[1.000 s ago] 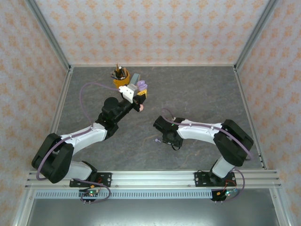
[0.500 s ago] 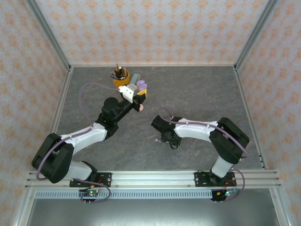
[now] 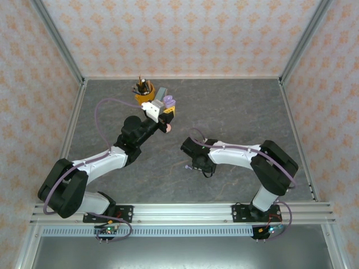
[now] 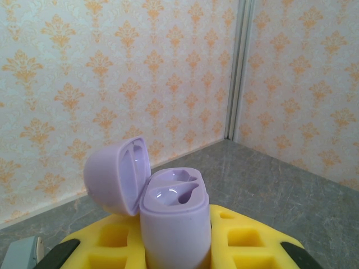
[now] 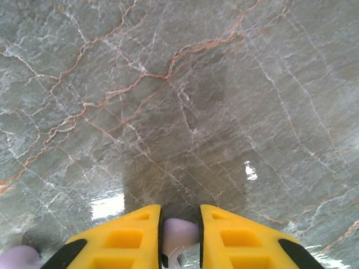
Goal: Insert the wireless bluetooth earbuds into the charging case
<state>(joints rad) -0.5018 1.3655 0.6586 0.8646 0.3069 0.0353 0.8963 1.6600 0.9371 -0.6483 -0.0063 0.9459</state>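
- Top external view vs a second ago: the right arm has slid a bit to the left and then settled low over the worktop (image 3: 241, 112). The left arm hasn't budged at all.
- Right wrist view shows the real change. The right end effector (image 5: 179, 224) has narrowed right down, and a lilac earbud (image 5: 179, 232) now sits in the gap between its yellow fingers. It doesn't look pinched yet to me, still down at worktop level.
- The left end effector (image 4: 174, 241) is clamped tight on the lilac charging case (image 4: 174, 218), held upright in the air. The lid (image 4: 115, 174) is flipped back and both sockets are empty.
- So I'd say the grip is still to close, and lift and carry over to the case come after that.
- A second lilac earbud (image 5: 17, 259) lies just beside the left finger, easy to knock on the way up.
- Room-wise, the stretch of worktop between the two arms is bare, so the carry looks open.
- A pencil cup (image 3: 144, 92) stands just behind the held case, close to the back wall, so there's not much slack on that side.
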